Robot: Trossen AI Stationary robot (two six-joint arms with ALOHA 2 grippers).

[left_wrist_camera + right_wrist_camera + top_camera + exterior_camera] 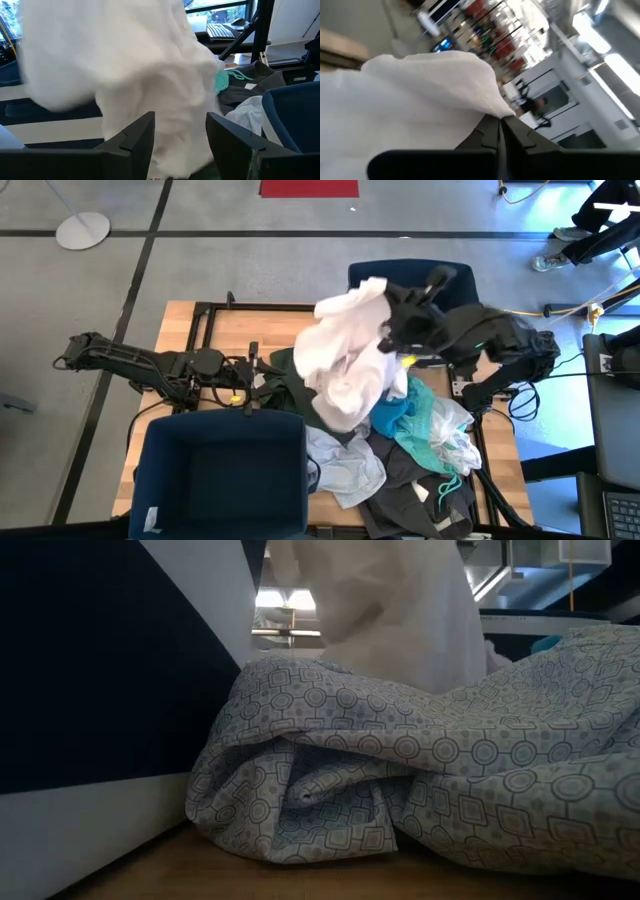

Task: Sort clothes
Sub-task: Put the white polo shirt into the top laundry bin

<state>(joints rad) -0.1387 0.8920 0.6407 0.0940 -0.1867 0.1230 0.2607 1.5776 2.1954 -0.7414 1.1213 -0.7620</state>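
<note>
Overhead, I see my right gripper (392,330) at centre frame clamped on a white garment (345,360), lifted above the clothes pile (410,455) at lower right. My left gripper (255,375), fingers spread and empty, rests left of centre by a navy bin (220,480). Low view: patterned grey cloth (420,780) fills the foreground. Right wrist: fingers pinch white fabric.

Grey floor (250,270), perhaps taped lines.

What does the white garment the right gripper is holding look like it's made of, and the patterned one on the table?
White garment, pinched by the right gripper: soft matte fabric, maybe fleecy cotton, draping in thick folds. Patterned garment: thin, smooth woven cloth, likely cotton, with a printed geometric pattern and crisp creases.
</note>
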